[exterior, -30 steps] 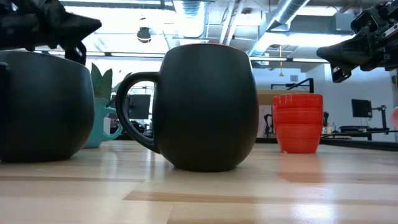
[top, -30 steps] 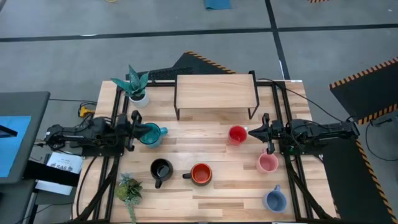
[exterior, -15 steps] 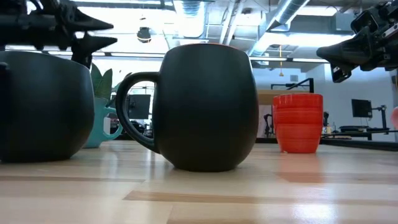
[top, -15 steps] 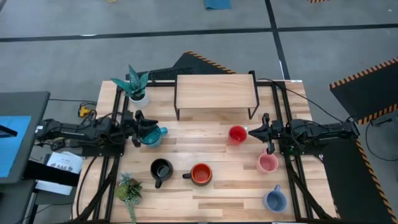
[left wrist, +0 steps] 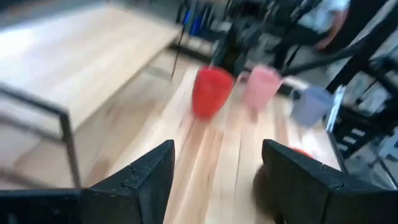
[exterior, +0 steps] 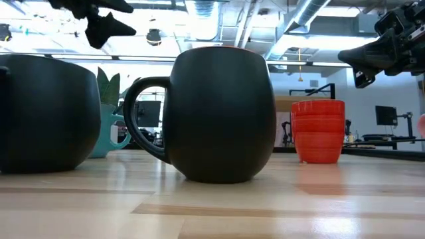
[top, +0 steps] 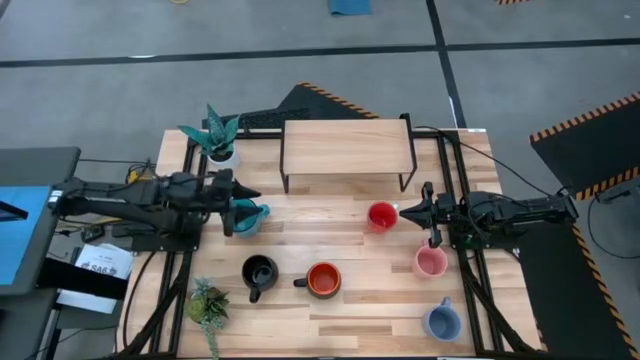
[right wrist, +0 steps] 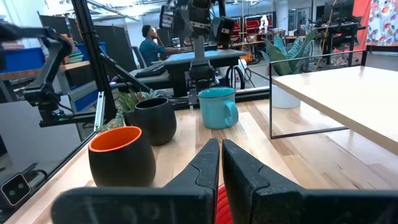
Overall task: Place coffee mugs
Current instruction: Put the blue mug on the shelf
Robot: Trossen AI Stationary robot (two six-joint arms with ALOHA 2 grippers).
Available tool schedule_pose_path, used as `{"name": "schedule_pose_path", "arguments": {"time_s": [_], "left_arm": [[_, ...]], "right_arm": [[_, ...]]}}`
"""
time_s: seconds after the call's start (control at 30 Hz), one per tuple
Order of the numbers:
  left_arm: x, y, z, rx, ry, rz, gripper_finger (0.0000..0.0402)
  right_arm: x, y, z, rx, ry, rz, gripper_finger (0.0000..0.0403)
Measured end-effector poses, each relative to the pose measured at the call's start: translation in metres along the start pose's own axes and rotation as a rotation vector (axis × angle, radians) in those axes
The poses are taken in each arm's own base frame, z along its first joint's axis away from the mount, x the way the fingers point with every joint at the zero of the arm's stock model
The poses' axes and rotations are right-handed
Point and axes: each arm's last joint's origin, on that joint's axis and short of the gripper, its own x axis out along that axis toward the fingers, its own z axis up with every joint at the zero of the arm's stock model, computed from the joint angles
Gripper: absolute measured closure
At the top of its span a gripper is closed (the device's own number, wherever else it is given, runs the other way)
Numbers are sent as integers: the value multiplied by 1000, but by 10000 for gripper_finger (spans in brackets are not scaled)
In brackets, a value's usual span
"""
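Note:
The coffee mugs stand upright on their bases on the wooden table: teal (top: 247, 217), black (top: 259, 272), orange (top: 323, 280), red (top: 381, 215), pink (top: 431, 262) and light blue (top: 441, 322). My left gripper (top: 236, 203) hangs open above the teal mug's left side. In the low view it (exterior: 101, 18) is well above the mug (exterior: 111, 136). In its wrist view the fingers (left wrist: 217, 180) stand apart with nothing between them. My right gripper (top: 405, 210) is shut. It hovers just right of the red mug, above rim height (exterior: 348, 58).
A wooden riser on black legs (top: 347, 150) stands at the far middle. A white pot with a spiky plant (top: 218, 140) is at the far left, and a small green plant (top: 207, 305) at the near left. A person (right wrist: 149, 40) sits beyond the table.
My left gripper has opened from shut to part open. It has risen and reached toward the table's right edge, from beside the teal mug to above it. The teal mug stays standing in place. My right arm has kept still.

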Motion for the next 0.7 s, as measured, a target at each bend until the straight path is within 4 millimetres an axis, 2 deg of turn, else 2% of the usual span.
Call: {"name": "schedule_pose_path", "arguments": {"time_s": [0.13,0.23,0.5,0.7], "left_arm": [[4,-7,17,-102,182,122,175],[13,-8,16,-177,310,247,175],[61,-4,-16,-267,537,478,175],[81,-2,-33,-265,650,521,175]], "right_arm": [[0,0,0,0,0,0,355],[0,0,0,0,0,0,355],[0,0,0,0,0,0,355],[0,0,0,0,0,0,355]]}}
